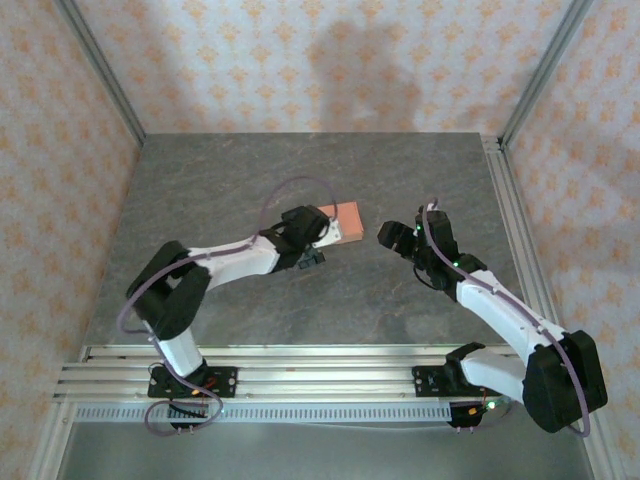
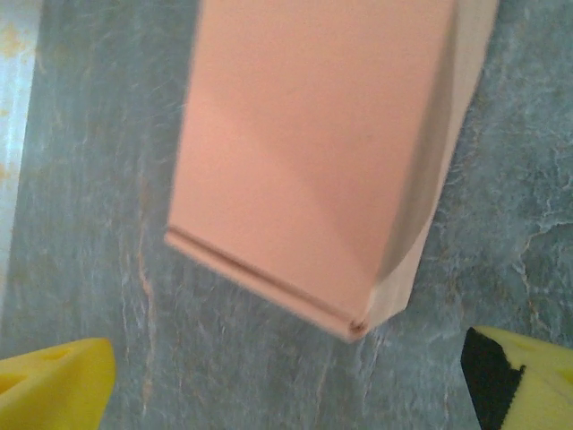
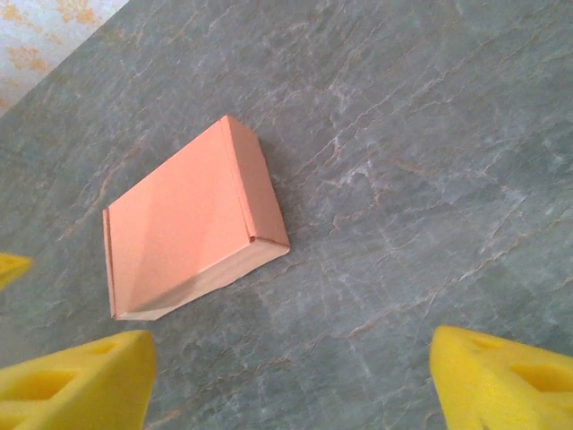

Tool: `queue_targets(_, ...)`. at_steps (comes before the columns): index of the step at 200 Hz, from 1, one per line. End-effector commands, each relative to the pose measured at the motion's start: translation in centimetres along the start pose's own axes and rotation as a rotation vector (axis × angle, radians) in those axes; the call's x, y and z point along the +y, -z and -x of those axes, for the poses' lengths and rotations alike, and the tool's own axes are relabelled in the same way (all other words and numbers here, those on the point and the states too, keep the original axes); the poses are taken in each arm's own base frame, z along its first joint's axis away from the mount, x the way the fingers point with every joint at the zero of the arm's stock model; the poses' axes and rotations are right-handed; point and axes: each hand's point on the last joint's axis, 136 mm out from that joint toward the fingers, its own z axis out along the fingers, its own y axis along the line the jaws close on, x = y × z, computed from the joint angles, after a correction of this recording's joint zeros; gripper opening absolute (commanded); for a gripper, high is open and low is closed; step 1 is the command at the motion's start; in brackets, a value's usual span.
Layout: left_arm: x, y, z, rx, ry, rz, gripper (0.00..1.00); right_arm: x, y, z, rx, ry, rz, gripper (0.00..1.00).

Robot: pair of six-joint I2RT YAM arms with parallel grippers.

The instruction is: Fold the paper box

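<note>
**One folded box [image 1: 347, 220], left gripper [image 1: 322, 230] and right gripper [image 1: 388, 235] both spread**

From above, the salmon-orange box lies flat on the grey stone-patterned table [image 1: 300, 170], a little beyond its middle. It is closed up into a small flat rectangle. The left gripper sits just beside the box's left end. The right gripper sits off to the box's right, with a strip of bare table between them. Both arms reach inward from their bases on the metal rail [image 1: 300, 365] at the near edge. Patterned walls [image 1: 300, 60] stand around the table.

In the left wrist view the box [image 2: 313, 152] fills the upper middle, its near end pointing at the left gripper [image 2: 286, 381]. A narrow lip runs along that near edge, and a rounded flap sits tucked down the right side. The two yellow fingertips [image 2: 54, 385] stand far apart at the lower corners. Neither touches the card, and the box ends just ahead of them with table showing on either side.

In the right wrist view the box [image 3: 188, 233] rests apart from the right gripper [image 3: 291, 376]. Its broad top faces up, one long side wall catches the light, and a shadow falls along its near edge. This gripper's yellow fingers [image 3: 501, 376] are also set wide, with bare table between them, and they hold nothing.
</note>
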Motion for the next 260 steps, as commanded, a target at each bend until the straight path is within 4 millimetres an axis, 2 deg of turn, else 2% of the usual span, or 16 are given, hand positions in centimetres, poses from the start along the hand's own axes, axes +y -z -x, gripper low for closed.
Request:
queue_targets(1, 3.6, 3.8, 1.4, -0.174, 0.293, -0.011, 1.0, -0.4, 0.8, 2.7, -0.134, 0.104, -0.035, 0.9)
queue_targets(16, 5.5, 5.5, 0.5, -0.245, 0.422, -0.007, 1.0, -1.0, 1.0, 3.9, -0.187, 0.168, -0.072, 0.96)
queue_targets(34, 7.8, 6.6, -1.8, -0.287, 0.582, 0.019, 1.0, -2.2, 1.3, 5.8, -0.257, 0.203, -0.114, 0.99)
queue_targets(59, 10.6, 7.5, -6.5, -0.272, 0.775, 0.143, 1.0, -4.6, 2.2, 8.7, -0.386, 0.255, -0.207, 1.0)
queue_targets(73, 11.9, 7.9, -9.4, -0.253, 0.875, 0.23, 1.0, -6.4, 2.3, 9.7, -0.438, 0.308, -0.282, 0.99)
queue_targets(98, 13.2, 7.4, -14.3, -0.218, 1.022, 0.339, 1.0, -10.2, 1.0, 10.2, -0.504, 0.321, -0.37, 1.0)
queue_targets(110, 13.5, 7.0, -16.4, -0.19, 1.06, 0.403, 1.0, -12.2, -0.5, 9.6, -0.488, 0.311, -0.39, 1.0)
queue_targets(123, 13.5, 6.6, -18.0, -0.175, 1.079, 0.449, 1.0, -13.4, -1.6, 9.4, -0.501, 0.313, -0.393, 0.99)
queue_targets(145, 13.8, 6.0, -18.9, -0.193, 1.085, 0.485, 1.0, -13.4, -2.0, 10.0, -0.523, 0.339, -0.374, 0.99)
queue_targets(165, 14.4, 6.2, -20.0, -0.23, 1.087, 0.57, 1.0, -14.6, -3.0, 9.1, -0.53, 0.313, -0.329, 1.0)
queue_targets(180, 14.5, 5.5, -21.0, -0.212, 1.133, 0.536, 1.0, -14.6, -3.3, 8.7, -0.569, 0.326, -0.299, 0.99)
queue_targets(195, 14.0, 4.3, -22.3, -0.167, 1.155, 0.547, 1.0, -14.9, -3.4, 8.5, -0.516, 0.319, -0.324, 1.0)
queue_targets(223, 13.5, 1.8, -22.0, -0.158, 1.137, 0.496, 1.0, -14.7, -3.7, 8.6, -0.513, 0.329, -0.316, 0.99)
queue_targets(260, 13.4, 1.8, -21.8, -0.166, 1.132, 0.481, 1.0, -15.6, -3.2, 9.0, -0.555, 0.293, -0.36, 0.99)
